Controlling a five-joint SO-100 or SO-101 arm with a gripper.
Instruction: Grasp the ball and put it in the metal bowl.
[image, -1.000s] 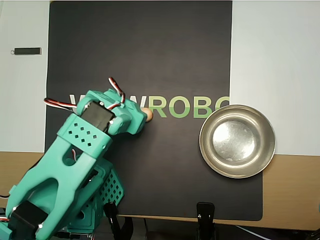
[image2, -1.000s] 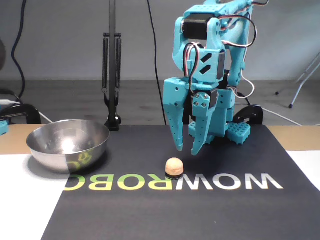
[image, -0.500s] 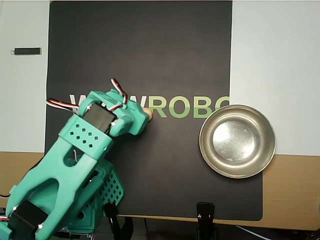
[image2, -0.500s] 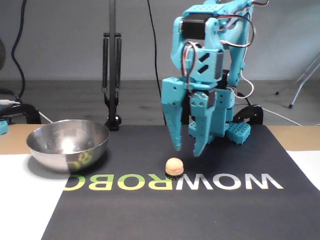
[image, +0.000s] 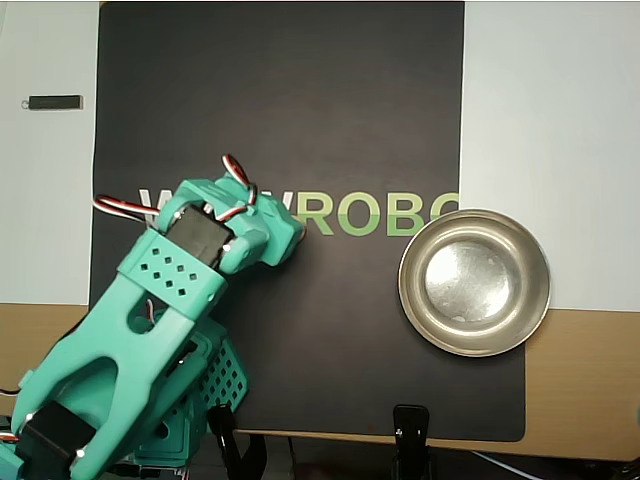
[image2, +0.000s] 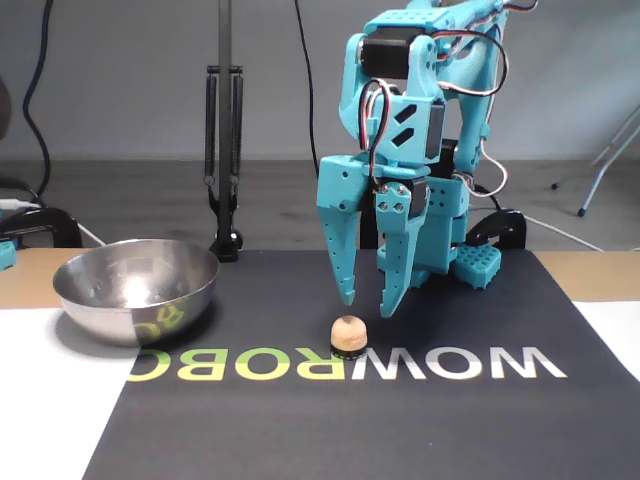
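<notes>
the gripper (image2: 364, 303) hangs tips-down with its two teal fingers parted and nothing between them, right above the ball (image2: 347, 333), which sits just below and a touch toward the fixed view's left fingertip, on the black mat (image2: 300, 420) at the printed lettering. in the overhead view the arm covers the ball altogether, so there's no checking the line-up from above. the worry, to my eye, is that the ball isn't squarely under the gap: if the drop comes straight down, one tip could land on top of it and squirt it away across the mat, it being small, round and smooth. close too high and it may pop out. the metal bowl (image2: 136, 288) stands well off to the gripper's side, so a weak pinch could lose it in the carry.
</notes>
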